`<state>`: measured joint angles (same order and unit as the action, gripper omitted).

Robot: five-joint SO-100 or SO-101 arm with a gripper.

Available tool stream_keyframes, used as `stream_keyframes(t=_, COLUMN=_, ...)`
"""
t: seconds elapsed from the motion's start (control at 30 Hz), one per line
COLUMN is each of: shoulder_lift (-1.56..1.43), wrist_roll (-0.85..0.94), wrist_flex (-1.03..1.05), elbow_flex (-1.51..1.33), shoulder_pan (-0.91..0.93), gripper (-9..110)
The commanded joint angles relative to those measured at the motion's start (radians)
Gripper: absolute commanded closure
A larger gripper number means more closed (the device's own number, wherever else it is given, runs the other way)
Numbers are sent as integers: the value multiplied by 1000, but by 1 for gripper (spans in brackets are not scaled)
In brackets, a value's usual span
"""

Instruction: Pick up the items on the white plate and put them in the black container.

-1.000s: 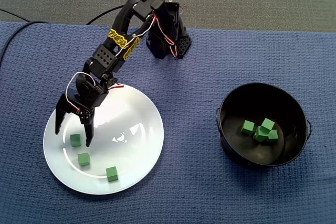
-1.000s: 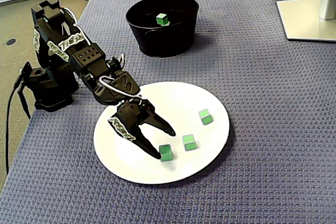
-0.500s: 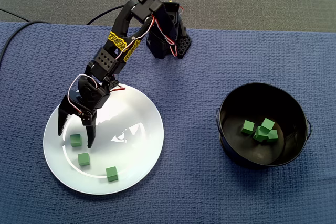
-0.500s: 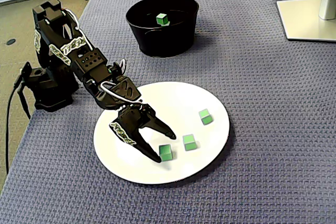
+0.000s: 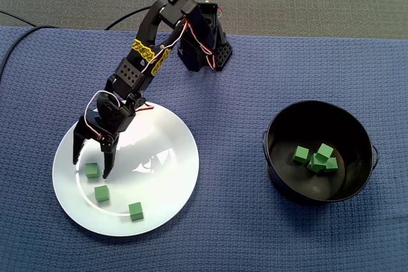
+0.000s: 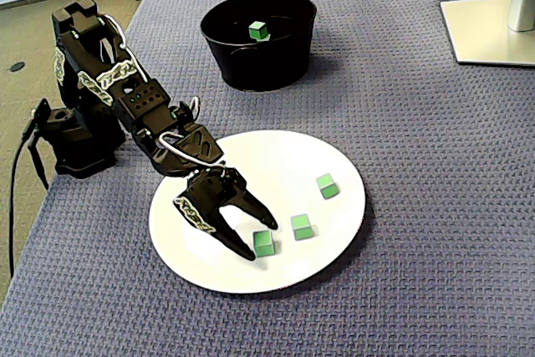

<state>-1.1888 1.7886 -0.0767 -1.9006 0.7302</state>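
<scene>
Shows, in both fixed views, the gripper [image 5: 90,167] [image 6: 262,240] low over the white plate [image 5: 159,157] [image 6: 284,152], jaws spread wide and gripping nothing; cannot tell whether the fingertips touch the plate's surface; finds the straddled cube [image 5: 92,170] [image 6: 264,242] lying flat on the plate between the two fingertips, nearer one finger in the angled view, with contact there not clear; places the middle cube [image 5: 101,193] [image 6: 302,226] just beside it on the plate, apart from the fingers; places the outer cube [image 5: 135,211] [image 6: 328,186] further along the same side, near the rim and clear of the other two; puts all three green, upright and untilted; sets the plate on the left of the blue cloth [image 5: 255,81] [image 6: 418,206] in the top-down view, with the black container [image 5: 274,128] [image 6: 259,64] well apart on the right; counts four green blocks [image 5: 317,164] on the container's floor from above, three bunched and touching, one slightly to their left; catches only one of them [image 6: 258,30] over the rim in the angled view; traces the arm [image 5: 143,55] [image 6: 125,94] reaching down from its base [image 5: 204,49] [image 6: 75,140] at the cloth's edge; notes a pale monitor stand [image 6: 489,31] at the angled view's top right corner.
</scene>
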Motion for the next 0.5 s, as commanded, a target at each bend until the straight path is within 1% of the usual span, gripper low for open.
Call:
stream_keyframes(t=0.0, shoulder_lift=-8, wrist_roll=-12, wrist_flex=-29, elbow_flex=2, shoulder_pan=0, gripper=84)
stream_keyframes(t=0.17, shoulder_lift=-3, wrist_roll=-15, wrist_flex=-44, elbow_flex=-14, shoulder_pan=2, gripper=91)
stream_keyframes(t=0.3, shoulder_lift=-3, wrist_roll=-25, wrist_flex=-44, elbow_flex=-14, shoulder_pan=2, gripper=101)
stream_keyframes(t=0.47, shoulder_lift=-3, wrist_roll=-52, wrist_flex=-48, elbow_flex=-3, shoulder_pan=2, gripper=101)
